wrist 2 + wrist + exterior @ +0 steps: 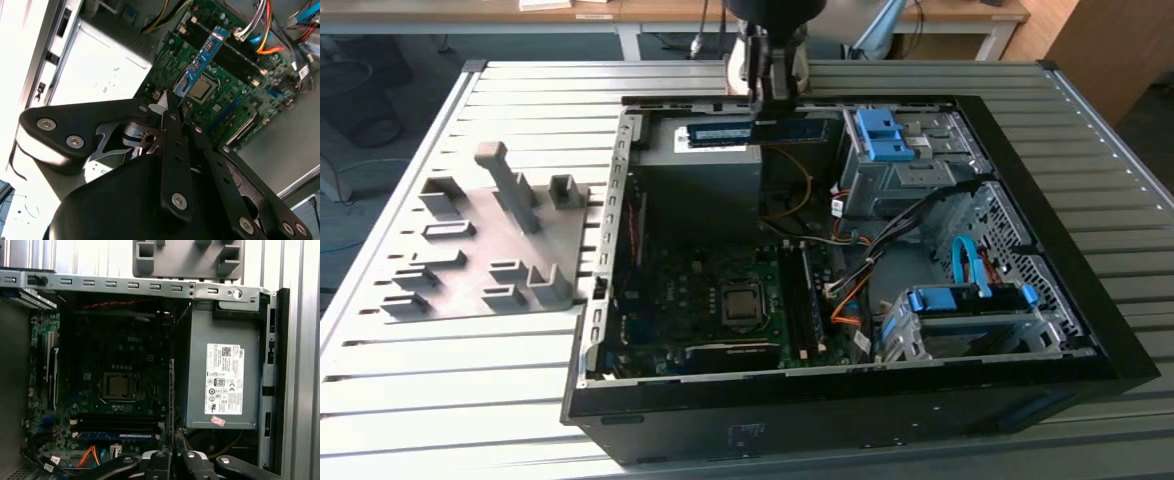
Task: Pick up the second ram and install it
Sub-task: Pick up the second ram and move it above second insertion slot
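The gripper (172,104) is clamped on the middle of the ram (201,61), holding it above the open case (854,420). Below lies the motherboard (220,105), where another stick (115,436) seems already seated. A fixture plate (467,250) sits beyond.

Metal, plastic, circuit board
Ribbed matt metal table (454,400); matt plastic fixture plate (474,245); blue-green circuit-board second ram (201,61); smooth black gripper (171,103) links.

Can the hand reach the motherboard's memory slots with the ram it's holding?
Probably yes: the case lies open and the memory slots are uncovered; the hand holds the second ram above the power supply.
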